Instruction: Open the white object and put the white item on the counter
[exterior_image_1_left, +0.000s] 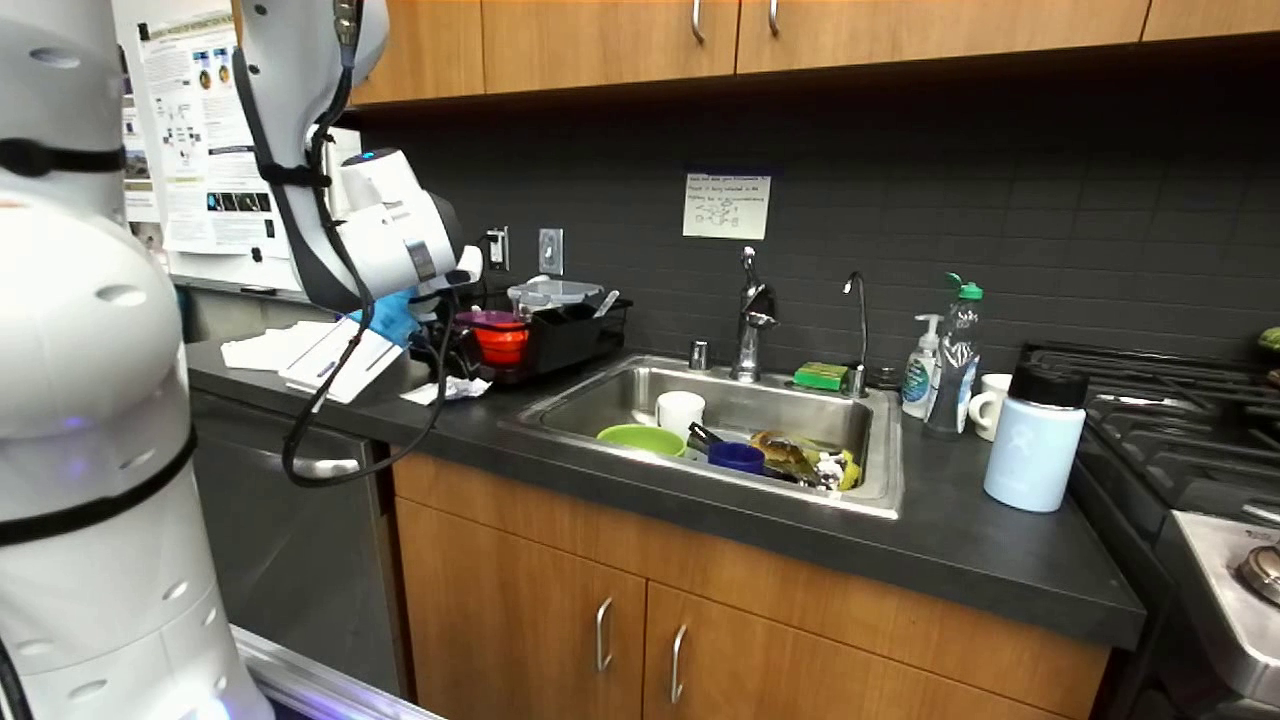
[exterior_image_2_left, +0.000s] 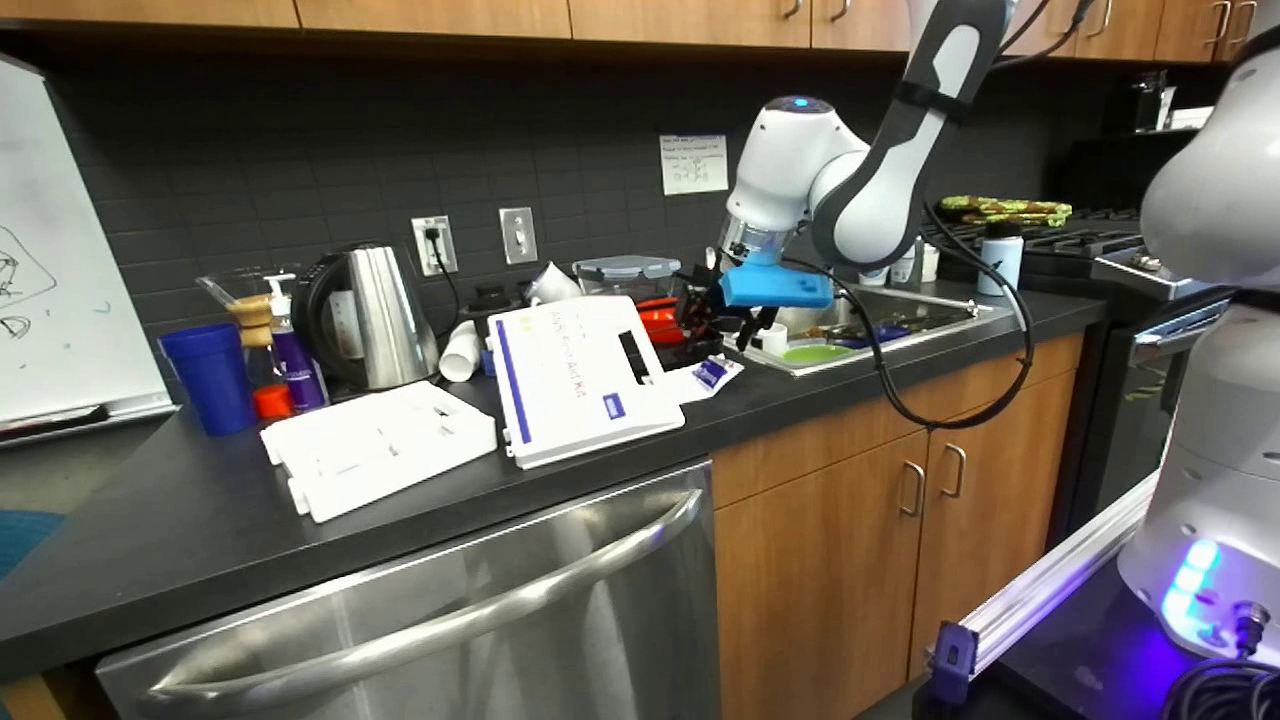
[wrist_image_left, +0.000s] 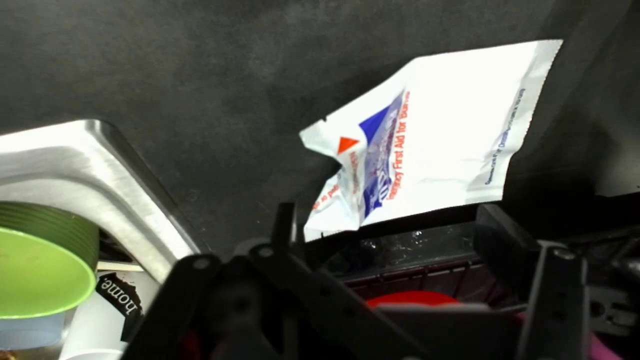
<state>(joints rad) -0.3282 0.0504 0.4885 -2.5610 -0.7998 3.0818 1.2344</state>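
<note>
The white object appears as a white first-aid case; its printed panel (exterior_image_2_left: 575, 375) leans up and a second white panel (exterior_image_2_left: 380, 445) lies beside it. Both show at the left in an exterior view (exterior_image_1_left: 340, 362). A white foil packet (wrist_image_left: 450, 125) with blue and red print lies flat on the dark counter (wrist_image_left: 215, 65). The packet also shows right of the case in an exterior view (exterior_image_2_left: 708, 377). My gripper (wrist_image_left: 389, 212) is open and empty, its fingertips apart at the packet's lower edge in the wrist view. In an exterior view the gripper (exterior_image_2_left: 722, 325) hangs just above and behind the packet.
A steel sink (exterior_image_1_left: 885, 470) holding dishes, including a green bowl (wrist_image_left: 40, 270), is beside the packet. A black dish rack (exterior_image_1_left: 560, 345) with a red bowl (exterior_image_1_left: 500, 345) stands behind it. A kettle (exterior_image_2_left: 385, 320) and blue cup (exterior_image_2_left: 210, 375) stand behind the case.
</note>
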